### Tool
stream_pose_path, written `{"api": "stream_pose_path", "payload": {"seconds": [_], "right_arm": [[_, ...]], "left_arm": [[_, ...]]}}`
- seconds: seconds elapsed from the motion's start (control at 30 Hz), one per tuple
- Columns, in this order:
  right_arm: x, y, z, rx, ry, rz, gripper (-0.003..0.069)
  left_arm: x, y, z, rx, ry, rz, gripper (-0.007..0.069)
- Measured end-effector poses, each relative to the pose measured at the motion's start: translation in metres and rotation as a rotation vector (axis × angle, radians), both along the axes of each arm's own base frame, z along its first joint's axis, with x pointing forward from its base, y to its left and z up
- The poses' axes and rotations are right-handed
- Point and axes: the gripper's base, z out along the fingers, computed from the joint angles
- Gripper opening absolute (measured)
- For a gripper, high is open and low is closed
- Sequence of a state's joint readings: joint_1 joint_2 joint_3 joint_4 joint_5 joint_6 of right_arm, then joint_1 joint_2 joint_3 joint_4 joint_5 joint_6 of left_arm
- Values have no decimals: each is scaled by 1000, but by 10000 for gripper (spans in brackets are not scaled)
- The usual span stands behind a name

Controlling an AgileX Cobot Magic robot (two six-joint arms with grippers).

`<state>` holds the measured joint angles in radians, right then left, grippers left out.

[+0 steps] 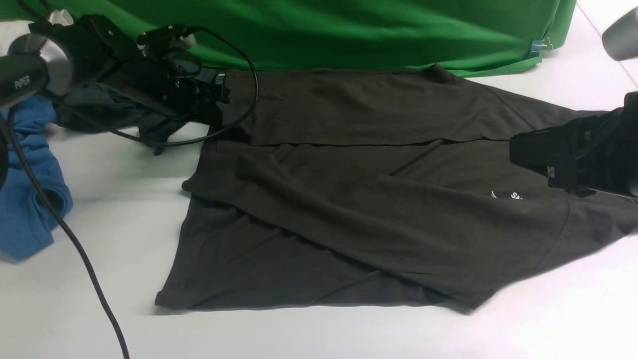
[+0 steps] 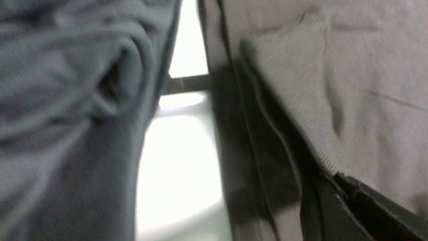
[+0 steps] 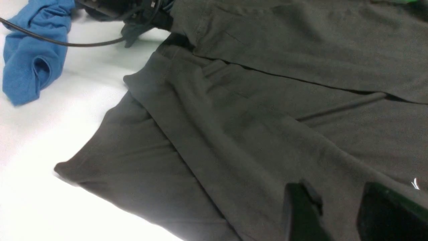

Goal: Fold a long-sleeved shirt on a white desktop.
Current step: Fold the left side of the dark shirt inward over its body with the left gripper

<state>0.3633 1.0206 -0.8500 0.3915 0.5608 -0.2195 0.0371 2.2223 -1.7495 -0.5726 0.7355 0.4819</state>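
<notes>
The long-sleeved shirt (image 1: 349,209) lies spread on the white desktop (image 1: 124,199), dark olive-black, with its far part folded over and a sleeve laid across the body. Small white lettering (image 1: 513,195) shows near its right end. My left gripper (image 1: 219,94) sits at the shirt's far left corner. In the left wrist view it (image 2: 337,177) is shut on the shirt (image 2: 367,67), right at a ribbed edge. My right gripper (image 1: 521,149) hovers over the shirt's right end. Its fingers (image 3: 301,207) stand apart above the cloth (image 3: 250,117), with nothing between them.
A blue garment (image 1: 25,199) lies at the left edge, and a dark teal-grey garment (image 1: 99,112) is bunched under the left arm. A black cable (image 1: 75,244) runs across the left of the desktop. The green backdrop (image 1: 349,30) hangs behind. A grey slot (image 2: 187,83) shows beside the shirt.
</notes>
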Motion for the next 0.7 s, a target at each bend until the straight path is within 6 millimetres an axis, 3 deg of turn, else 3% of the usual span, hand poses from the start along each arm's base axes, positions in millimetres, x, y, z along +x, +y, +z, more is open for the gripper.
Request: {"api": "stream_pose_path", "payload": {"seconds": [0.4,0.7], "right_arm": [[0,0,0,0,0,0,240],[0,0,0,-6,-3,2,240]], "left_arm": [[-29,23,72,-38,10,20,20],[-44,23,74,-43,133,-39,19]]}}
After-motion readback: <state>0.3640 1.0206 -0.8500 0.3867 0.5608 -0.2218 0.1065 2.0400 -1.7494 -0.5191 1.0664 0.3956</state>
